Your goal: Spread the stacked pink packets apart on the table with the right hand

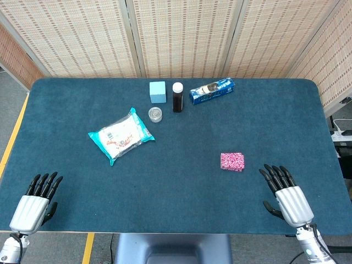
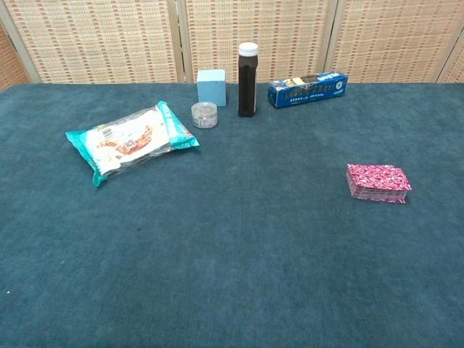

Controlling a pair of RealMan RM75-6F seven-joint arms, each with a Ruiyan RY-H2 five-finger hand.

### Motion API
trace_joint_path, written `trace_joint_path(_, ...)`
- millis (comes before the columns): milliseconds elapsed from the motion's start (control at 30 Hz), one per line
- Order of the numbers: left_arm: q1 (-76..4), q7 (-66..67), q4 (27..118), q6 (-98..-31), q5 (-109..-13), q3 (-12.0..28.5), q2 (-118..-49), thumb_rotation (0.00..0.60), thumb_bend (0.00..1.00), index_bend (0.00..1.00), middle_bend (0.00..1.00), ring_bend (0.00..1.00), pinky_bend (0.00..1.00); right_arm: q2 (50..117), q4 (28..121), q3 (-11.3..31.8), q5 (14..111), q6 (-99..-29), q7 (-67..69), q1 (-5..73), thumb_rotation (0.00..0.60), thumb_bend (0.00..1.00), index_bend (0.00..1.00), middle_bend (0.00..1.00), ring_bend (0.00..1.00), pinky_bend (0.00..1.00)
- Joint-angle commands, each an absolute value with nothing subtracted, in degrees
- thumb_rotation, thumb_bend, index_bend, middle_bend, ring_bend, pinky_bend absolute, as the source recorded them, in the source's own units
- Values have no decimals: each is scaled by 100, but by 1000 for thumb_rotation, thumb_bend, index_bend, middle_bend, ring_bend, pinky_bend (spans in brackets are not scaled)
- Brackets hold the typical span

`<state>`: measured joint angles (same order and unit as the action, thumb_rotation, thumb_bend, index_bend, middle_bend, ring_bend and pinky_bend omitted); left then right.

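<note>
The pink packets [image 1: 232,161] lie in one neat stack on the blue table, right of the middle; the chest view shows the same stack [image 2: 378,183] from the side. My right hand [image 1: 286,194] hovers near the front edge, a short way to the right of and nearer than the stack, fingers spread and empty. My left hand [image 1: 38,202] hovers at the front left corner, also spread and holding nothing. Neither hand shows in the chest view.
A teal snack bag [image 1: 121,135] lies left of centre. At the back stand a light blue box [image 1: 157,92], a dark bottle [image 1: 177,97], a small round jar [image 1: 155,114] and a blue carton [image 1: 212,91]. The table's front edge [image 1: 165,232] runs under the wrists.
</note>
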<state>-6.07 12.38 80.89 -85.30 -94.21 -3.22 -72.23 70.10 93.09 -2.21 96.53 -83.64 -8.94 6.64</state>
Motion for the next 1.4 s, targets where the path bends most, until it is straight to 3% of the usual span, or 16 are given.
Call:
trace_joint_path(33, -624, 1246, 8075, -8489, -9428, -330, -7243, 600, 481, 0, 0, 0, 48, 7016, 9295, -228, 9697, -8382, -845, 669, 600, 208, 0, 0, 0, 0)
trace_joint_path(300, -680, 1208, 8177, -8341, -9457, -386, -7184, 600, 482, 0, 0, 0, 48, 7280, 9136, -254, 9946, -8361, -846, 761, 600, 208, 0, 0, 0, 0)
trace_joint_path(433, -717, 1070, 8225, -8267, -9392, -362, -7095, 600, 481, 0, 0, 0, 48, 7442, 9347, -108, 9841, -7715, -1440, 1130, 600, 208, 0, 0, 0, 0)
trace_joint_path(633, -727, 882, 8274, -8261, -9327, -326, -6985, 600, 482, 0, 0, 0, 50, 7707, 9622, 456, 8869, -6729, -2474, 1686, 600, 208, 0, 0, 0, 0)
trace_joint_path(933, -759, 923, 8312, -8169, -9233, -287, -6991, 600, 480, 0, 0, 0, 50, 8225, 9040, 1285, 7004, -5778, -3514, 2535, 600, 208, 0, 3, 0, 0)
trace_joint_path(1133, -778, 963, 8314, -8109, -9160, -260, -7003, 600, 480, 0, 0, 0, 50, 8429, 8534, 1319, 6434, -5364, -3774, 2973, 600, 208, 73, 48, 0, 0)
trace_joint_path(1400, -783, 986, 8338, -8106, -9143, -251, -6990, 600, 479, 0, 0, 0, 50, 8454, 8389, 1118, 6053, -5168, -3832, 3179, 600, 208, 80, 69, 0, 0)
